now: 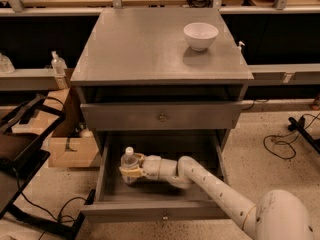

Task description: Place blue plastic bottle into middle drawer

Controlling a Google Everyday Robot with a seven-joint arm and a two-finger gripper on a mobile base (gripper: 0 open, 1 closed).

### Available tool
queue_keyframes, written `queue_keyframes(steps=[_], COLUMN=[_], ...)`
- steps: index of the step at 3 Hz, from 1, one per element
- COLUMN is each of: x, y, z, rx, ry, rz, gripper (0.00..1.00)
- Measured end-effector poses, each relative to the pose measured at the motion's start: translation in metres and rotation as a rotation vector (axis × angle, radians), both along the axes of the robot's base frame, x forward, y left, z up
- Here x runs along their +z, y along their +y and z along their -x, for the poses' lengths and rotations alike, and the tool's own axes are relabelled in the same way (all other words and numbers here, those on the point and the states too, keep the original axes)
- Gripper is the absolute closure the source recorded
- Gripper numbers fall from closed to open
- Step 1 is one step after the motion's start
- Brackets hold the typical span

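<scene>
The blue plastic bottle (129, 163), clear with a white cap, stands upright inside the pulled-out middle drawer (155, 211), at its left side. My gripper (130, 171) reaches in from the right on a long white arm and is shut around the bottle's body. The bottle's lower part is hidden behind the fingers. The drawer's low front with a small knob faces the camera.
A white bowl (200, 35) sits on the grey cabinet top (150, 49). The taller drawer (162, 116) above is closed. A small white-capped bottle (58, 64) stands on a shelf at left. A cardboard box (70, 149) and black frame lie left; cables right.
</scene>
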State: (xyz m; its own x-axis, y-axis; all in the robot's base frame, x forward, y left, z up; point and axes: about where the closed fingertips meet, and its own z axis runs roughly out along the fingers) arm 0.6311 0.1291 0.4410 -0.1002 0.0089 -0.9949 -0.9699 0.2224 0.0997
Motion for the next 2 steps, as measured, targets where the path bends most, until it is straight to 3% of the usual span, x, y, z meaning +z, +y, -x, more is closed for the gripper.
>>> queue_keyframes(steps=[1, 2], x=[0.001, 0.0016], y=[0.0033, 0.0068], z=[0.001, 0.0022], rx=[0.006, 0.011], ry=[-0.001, 0.0], rz=[-0.001, -0.003], gripper=[0.82, 0.51])
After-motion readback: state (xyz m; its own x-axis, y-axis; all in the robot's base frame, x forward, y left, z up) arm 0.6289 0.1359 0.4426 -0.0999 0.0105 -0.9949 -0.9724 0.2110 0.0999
